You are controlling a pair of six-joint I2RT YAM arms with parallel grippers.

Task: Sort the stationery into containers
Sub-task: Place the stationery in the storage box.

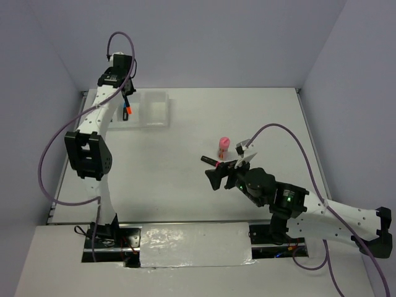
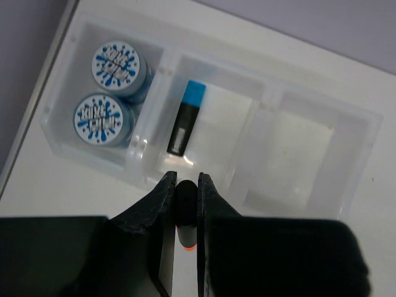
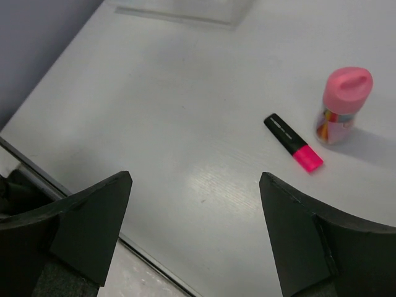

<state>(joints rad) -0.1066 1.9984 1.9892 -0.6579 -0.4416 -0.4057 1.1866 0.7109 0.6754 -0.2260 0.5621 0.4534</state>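
The translucent white tray (image 2: pixel 318 185) has three compartments. Two blue rolls (image 2: pixel 114 65) (image 2: pixel 99 120) stand in its left one. The blue-capped highlighter (image 2: pixel 184 120) lies in the middle one. The right one is empty. My left gripper (image 2: pixel 184 180) is shut on the orange-capped highlighter (image 2: pixel 185 213), held above the tray's near edge at the middle compartment; it also shows in the top view (image 1: pixel 126 112). The pink-capped highlighter (image 3: pixel 294 143) lies on the table beside the upright pink-tan stick (image 3: pixel 344 105). My right gripper (image 3: pixel 195 179) is open and empty, hovering short of them.
In the top view the tray (image 1: pixel 156 115) sits at the far left of the white table, partly behind the left arm (image 1: pixel 102 105). The pink stick (image 1: pixel 223 146) stands mid-table just beyond my right gripper (image 1: pixel 226 162). The table's near edge (image 3: pixel 80 207) runs under the right arm.
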